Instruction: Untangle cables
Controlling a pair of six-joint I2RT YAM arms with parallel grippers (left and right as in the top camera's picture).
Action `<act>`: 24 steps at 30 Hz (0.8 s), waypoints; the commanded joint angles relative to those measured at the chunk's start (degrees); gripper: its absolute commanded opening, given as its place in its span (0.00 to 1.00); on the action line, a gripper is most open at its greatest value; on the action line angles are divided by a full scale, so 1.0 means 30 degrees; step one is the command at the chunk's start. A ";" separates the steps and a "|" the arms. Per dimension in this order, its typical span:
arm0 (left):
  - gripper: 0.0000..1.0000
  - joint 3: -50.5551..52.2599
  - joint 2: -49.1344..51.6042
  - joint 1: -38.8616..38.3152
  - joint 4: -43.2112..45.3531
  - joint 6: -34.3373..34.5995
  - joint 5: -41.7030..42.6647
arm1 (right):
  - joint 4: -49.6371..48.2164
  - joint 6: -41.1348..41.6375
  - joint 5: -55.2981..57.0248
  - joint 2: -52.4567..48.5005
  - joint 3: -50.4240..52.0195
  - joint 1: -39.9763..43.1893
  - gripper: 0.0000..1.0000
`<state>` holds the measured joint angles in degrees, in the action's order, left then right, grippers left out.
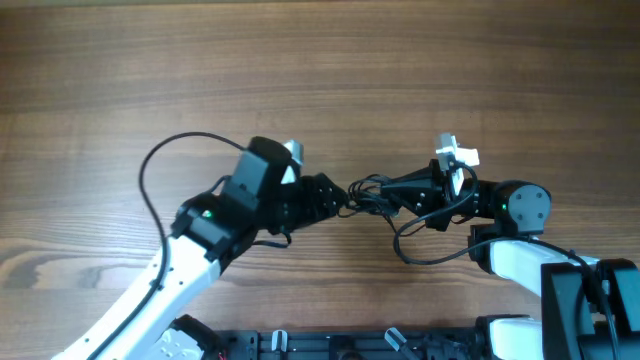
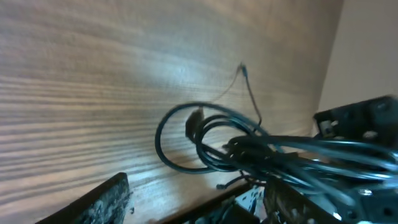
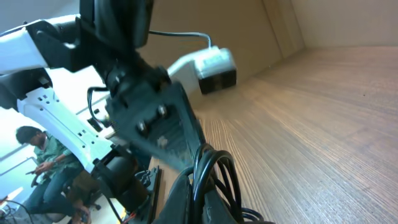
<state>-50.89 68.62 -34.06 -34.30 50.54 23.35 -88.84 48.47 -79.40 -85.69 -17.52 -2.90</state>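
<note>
With my right tool (image 1: pixel 392 196) clamped on the thin black tangled cables (image 1: pixel 366 189), my open left tool (image 1: pixel 343 200) should grip one loop, pulling gently.

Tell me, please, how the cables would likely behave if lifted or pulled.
The cables look floppy: they lie in loose curved loops, so they would probably sag. Being thin, they are likely light. The loops cross one another, so pulling may tighten the tangle.
</note>
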 commanded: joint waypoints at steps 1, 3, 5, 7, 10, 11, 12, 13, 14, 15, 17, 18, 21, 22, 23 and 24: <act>0.70 -0.0007 0.1479 -0.0743 0.0240 0.2404 0.0058 | -0.0153 0.0408 0.0401 0.0066 -0.0306 -0.0015 0.06; 0.70 -0.0007 0.2229 -0.1078 0.0831 0.3534 -0.0015 | -0.0153 0.0408 0.0393 0.0066 -0.0306 -0.0015 0.06; 0.73 -0.0007 0.2812 -0.1209 0.1472 0.4940 -0.0379 | -0.0146 0.0408 0.0393 0.0066 -0.0306 -0.0015 0.06; 0.75 -0.0007 0.3293 -0.1217 0.2302 0.5486 -0.0437 | -0.0146 0.0415 0.0379 0.0066 -0.0306 -0.0015 0.06; 0.77 -0.0007 0.3461 -0.1217 0.2390 0.5901 -0.0707 | -0.0153 0.0408 0.0328 0.0066 -0.0306 -0.0015 0.06; 0.77 -0.0007 0.3475 -0.1217 0.2390 0.5974 -0.0874 | -0.0153 0.0408 0.0328 0.0066 -0.0306 -0.0015 0.06; 0.77 -0.0007 0.3490 -0.1217 0.2382 0.6426 -0.1107 | -0.0153 0.0408 0.0328 0.0066 -0.0306 -0.0015 0.06; 0.77 -0.0007 0.3490 -0.1217 0.2463 0.6929 -0.1282 | -0.0153 0.0415 0.0321 0.0066 -0.0306 -0.0015 0.06; 0.78 -0.0007 0.3490 -0.1217 0.2754 0.7344 -0.1297 | -0.0153 0.0408 0.0321 0.0066 -0.0306 -0.0015 0.06; 0.79 -0.0007 0.3490 -0.1217 0.3475 0.7439 -0.1290 | -0.0153 0.0408 0.0313 0.0066 -0.0306 -0.0015 0.06; 0.81 -0.0007 0.3490 -0.1224 0.4481 0.8262 -0.1217 | -0.0153 0.0415 0.0313 0.0066 -0.0299 -0.0015 0.06; 0.81 -0.0007 0.3490 -0.1239 0.4845 0.8488 -0.1166 | -0.0153 0.0408 0.0313 0.0066 -0.0299 -0.0015 0.06; 0.76 -0.0007 0.3490 -0.1537 0.5209 0.8524 -0.0860 | -0.0153 0.0408 0.0321 0.0066 -0.0299 -0.0015 0.06; 0.75 0.0000 0.3504 -0.1683 0.5034 0.8517 -0.0867 | -0.0153 0.0408 0.0328 0.0066 -0.0299 -0.0015 0.06; 0.73 -0.0007 0.3592 -0.1880 0.4765 0.8510 -0.0874 | -0.0153 0.0415 0.0328 0.0066 -0.0299 -0.0015 0.06; 0.71 0.0000 0.3781 -0.2127 0.4488 0.8240 -0.0896 | -0.0153 0.0466 0.0328 0.0066 -0.0299 -0.0015 0.06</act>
<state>-50.83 78.74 -38.76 -19.64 75.22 20.47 -88.84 48.97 -79.00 -85.69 -17.52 -2.90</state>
